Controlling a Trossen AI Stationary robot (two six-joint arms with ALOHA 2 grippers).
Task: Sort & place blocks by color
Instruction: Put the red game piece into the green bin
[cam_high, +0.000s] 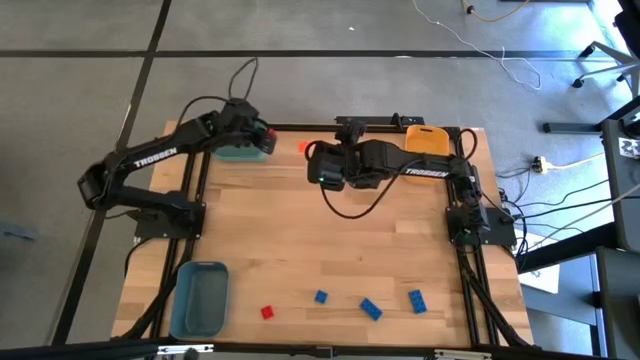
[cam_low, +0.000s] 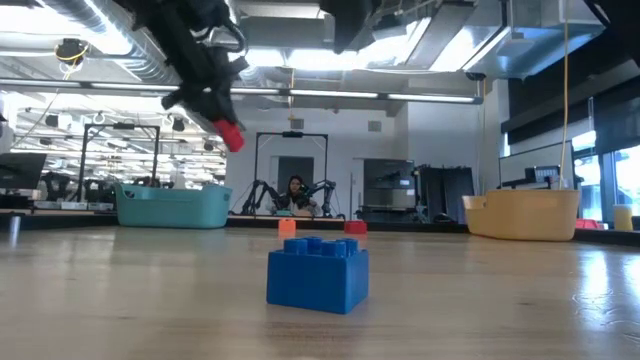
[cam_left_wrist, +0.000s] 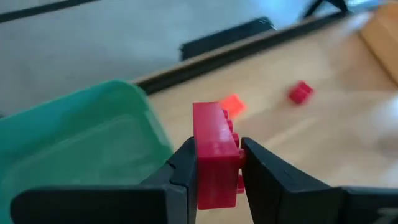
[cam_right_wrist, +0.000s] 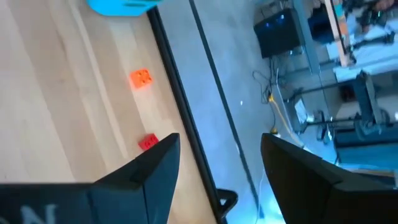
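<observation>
We see the left end effector (cam_left_wrist: 217, 171) pinching a red block (cam_left_wrist: 216, 155) above the teal bin (cam_left_wrist: 74, 143) at the worktop's (cam_high: 330, 250) far edge; right end effector (cam_right_wrist: 217, 162) spread, nothing between its fingers, mid-worktop.

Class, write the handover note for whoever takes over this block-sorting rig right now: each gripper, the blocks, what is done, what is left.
Left gripper: shut on a red block, held beside the teal bin at the table's far edge; not yet released.
Right gripper: open, empty, near the far edge by the yellow-orange bin.
Loose at the far edge: an orange block and a small red block.
Near edge: another red block, three blue blocks, beside the grey-blue bin.
Done: no blocks can be seen in the bins yet.
Left: drop the held block, sort the six loose ones.
</observation>
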